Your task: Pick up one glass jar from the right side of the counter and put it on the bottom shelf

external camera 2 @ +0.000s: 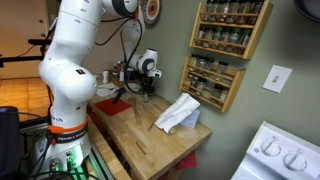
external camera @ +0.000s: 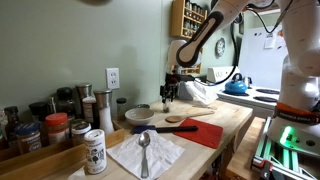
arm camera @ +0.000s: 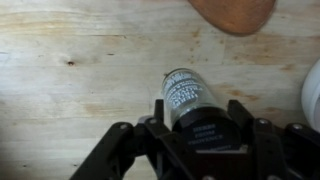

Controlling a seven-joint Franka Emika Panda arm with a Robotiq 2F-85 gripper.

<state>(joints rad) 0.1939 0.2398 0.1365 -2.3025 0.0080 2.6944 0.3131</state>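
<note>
One glass jar (arm camera: 186, 92) stands on the counter (arm camera: 80, 70) between the two fingers (arm camera: 157, 125) of the gripper (arm camera: 198, 112). The jaws stand partway in on either side of it, and they do not pinch it yet. One wooden spoon (arm camera: 235, 12) lies just beyond. In an exterior view, two wooden racks (external camera 2: 230, 28) hang on the wall, and the bottom shelf (external camera 2: 212, 100) is well apart from the gripper.

Both exterior views share the counter (external camera: 238, 118) (external camera 2: 150, 150) from opposite ends; wrist view looks down closely.
</note>
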